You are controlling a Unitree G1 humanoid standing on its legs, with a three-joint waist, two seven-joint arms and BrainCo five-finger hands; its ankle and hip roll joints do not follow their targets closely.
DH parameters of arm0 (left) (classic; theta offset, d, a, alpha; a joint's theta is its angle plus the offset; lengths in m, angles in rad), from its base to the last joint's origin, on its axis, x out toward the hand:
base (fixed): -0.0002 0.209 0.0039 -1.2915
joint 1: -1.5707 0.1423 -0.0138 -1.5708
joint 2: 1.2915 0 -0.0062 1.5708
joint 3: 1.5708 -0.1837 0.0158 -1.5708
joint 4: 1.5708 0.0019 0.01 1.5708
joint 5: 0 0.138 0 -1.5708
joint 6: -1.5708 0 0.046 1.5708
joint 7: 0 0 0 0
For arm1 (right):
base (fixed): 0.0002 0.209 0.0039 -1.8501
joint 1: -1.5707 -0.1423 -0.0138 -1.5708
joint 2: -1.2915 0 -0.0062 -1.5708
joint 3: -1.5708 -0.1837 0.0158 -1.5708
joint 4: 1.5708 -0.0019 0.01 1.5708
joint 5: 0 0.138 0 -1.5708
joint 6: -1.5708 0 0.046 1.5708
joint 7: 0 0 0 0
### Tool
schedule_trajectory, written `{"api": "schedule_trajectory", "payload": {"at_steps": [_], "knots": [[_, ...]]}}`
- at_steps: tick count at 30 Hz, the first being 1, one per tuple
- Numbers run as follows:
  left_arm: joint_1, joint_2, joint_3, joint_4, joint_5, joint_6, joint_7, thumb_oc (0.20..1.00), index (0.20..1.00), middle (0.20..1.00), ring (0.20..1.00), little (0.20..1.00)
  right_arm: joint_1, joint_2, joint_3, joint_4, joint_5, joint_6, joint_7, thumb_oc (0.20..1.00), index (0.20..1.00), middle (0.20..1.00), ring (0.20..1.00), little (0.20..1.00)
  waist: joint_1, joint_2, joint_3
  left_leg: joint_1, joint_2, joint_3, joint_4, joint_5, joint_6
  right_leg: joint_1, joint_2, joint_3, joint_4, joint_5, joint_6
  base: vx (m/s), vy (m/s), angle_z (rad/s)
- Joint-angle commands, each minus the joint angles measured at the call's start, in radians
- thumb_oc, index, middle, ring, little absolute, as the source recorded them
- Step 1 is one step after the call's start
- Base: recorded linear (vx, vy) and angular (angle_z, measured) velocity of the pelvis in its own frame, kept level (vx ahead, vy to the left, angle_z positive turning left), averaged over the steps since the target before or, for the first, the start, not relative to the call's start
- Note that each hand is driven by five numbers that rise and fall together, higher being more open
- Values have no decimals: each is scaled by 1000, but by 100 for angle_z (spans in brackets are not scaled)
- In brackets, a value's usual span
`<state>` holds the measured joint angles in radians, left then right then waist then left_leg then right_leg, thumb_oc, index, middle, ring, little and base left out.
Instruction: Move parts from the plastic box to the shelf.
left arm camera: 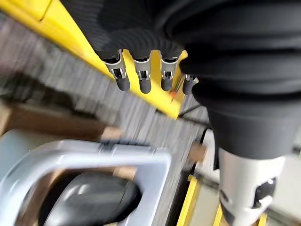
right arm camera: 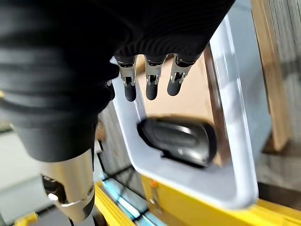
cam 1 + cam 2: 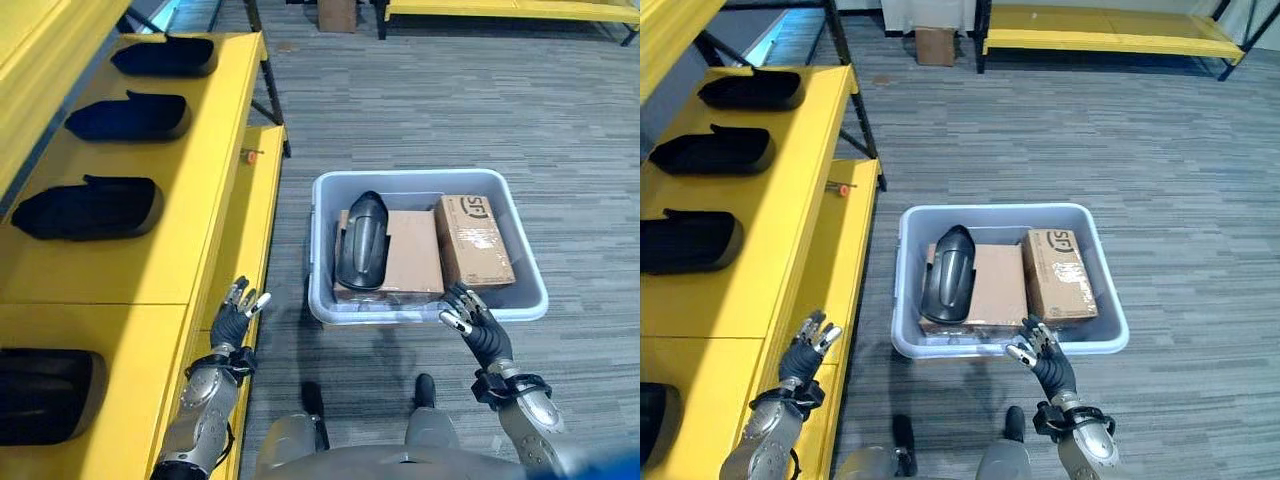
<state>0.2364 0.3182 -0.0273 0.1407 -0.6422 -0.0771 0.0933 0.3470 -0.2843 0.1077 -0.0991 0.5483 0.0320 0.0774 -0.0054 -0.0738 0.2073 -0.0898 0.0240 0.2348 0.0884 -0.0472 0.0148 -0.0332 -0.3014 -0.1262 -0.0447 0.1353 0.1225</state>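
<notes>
Both empty and open, the right robot hand [image 3: 478, 322] hovers at the plastic box's [image 3: 325, 215] 6 o'clock rim, close to the cardboard boxes; the left robot hand [image 3: 233, 315] moves beside the shelf [image 3: 150, 260].

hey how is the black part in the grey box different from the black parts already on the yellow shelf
The black part in the plastic box lies alone on top of a cardboard box, running lengthwise away from the robot. The black parts on the shelf lie crosswise in a row down the yellow shelf, straight on its surface. The one in the plastic box shows a glossy rounded back; those on the shelf look flatter and duller. All are dark, elongated moulded pieces.
</notes>
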Motion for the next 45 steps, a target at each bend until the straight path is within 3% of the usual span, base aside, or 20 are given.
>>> {"api": "schedule_trajectory", "payload": {"at_steps": [1,10,16,27,29,40,45], "knots": [[50,15,11,-73,33,-34,-4,1000,1000,1000,1000,1000,-42,-55,-51,-47,49,-33,11,1000,1000,1000,1000,1000,-5,4,-15,-42,109,-69,70,14,-62,49,-2,-16,29,-65,88,45,-21,11],[-52,58,-41,-158,139,-52,-11,1000,1000,1000,1000,1000,-36,-80,-49,-88,63,-48,23,1000,1000,1000,1000,1000,-52,-8,-20,-21,159,-39,-17,74,-104,12,41,-3,-4,-78,76,7,-59,-10],[-270,57,-90,-186,218,-113,64,1000,1000,1000,1000,1000,-65,-90,-20,-153,75,-90,18,1000,1000,1000,1000,1000,-120,23,16,-38,190,10,-100,141,-135,-92,67,39,-8,-60,72,-66,-68,-21],[-604,101,-131,-80,374,-172,246,1000,1000,1000,1000,1000,-152,-138,57,-154,89,-125,-6,1000,1000,1000,1000,1000,-192,36,90,-97,203,83,-116,171,-153,-251,83,109,24,-23,82,-53,-33,-23],[-651,111,-133,-45,396,-175,283,1000,1000,1000,1000,1000,-168,-141,69,-154,100,-136,-18,1000,1000,1000,1000,1000,-201,36,106,-96,203,84,-119,155,-163,-262,84,114,31,-37,89,39,-14,-19],[-777,190,-76,148,496,-162,469,1000,1000,1000,1000,1000,-172,-145,117,-149,134,-183,-43,1000,1000,1000,1000,1000,-224,-2,167,-144,216,94,-116,170,-175,-325,106,129,42,-23,86,1,-26,-4],[-807,220,-69,203,523,-155,507,1000,1000,1000,1000,1000,-168,-151,130,-146,143,-196,-42,1000,1000,1000,1000,1000,-226,-14,176,-153,218,92,-114,171,-177,-335,110,128,43,-21,83,0,0,0]]}}
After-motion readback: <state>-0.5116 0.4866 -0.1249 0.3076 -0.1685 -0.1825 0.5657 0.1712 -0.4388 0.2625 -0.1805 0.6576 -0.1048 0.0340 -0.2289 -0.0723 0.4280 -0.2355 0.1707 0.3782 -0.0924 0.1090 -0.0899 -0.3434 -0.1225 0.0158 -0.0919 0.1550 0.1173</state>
